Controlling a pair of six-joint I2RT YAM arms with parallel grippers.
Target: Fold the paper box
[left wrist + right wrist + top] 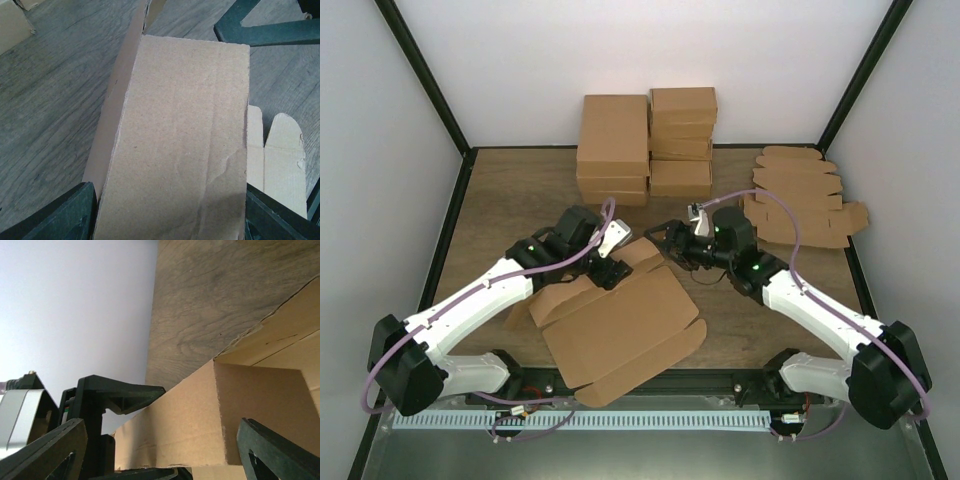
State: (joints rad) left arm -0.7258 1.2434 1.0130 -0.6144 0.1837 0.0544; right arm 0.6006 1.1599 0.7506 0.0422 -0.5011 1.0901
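Top external shows both hands at the cardboard box blank's [620, 330] far edge: left hand [607, 268] closed on its upright flap [180, 140], right hand [672, 245] open, opposite.

Wood-grain table [500, 200] fills the centre of the top view. White walls [650, 50] on three sides, with a black frame post [425, 70] running diagonally at upper left. Upper centre: two stacks of closed brown boxes, a wide one [613, 150] and a narrower, taller one [682, 140], just beside each other. Right edge: pile of flat cardboard blanks [800, 195]. Bottom: perforated metal strip [620, 420].
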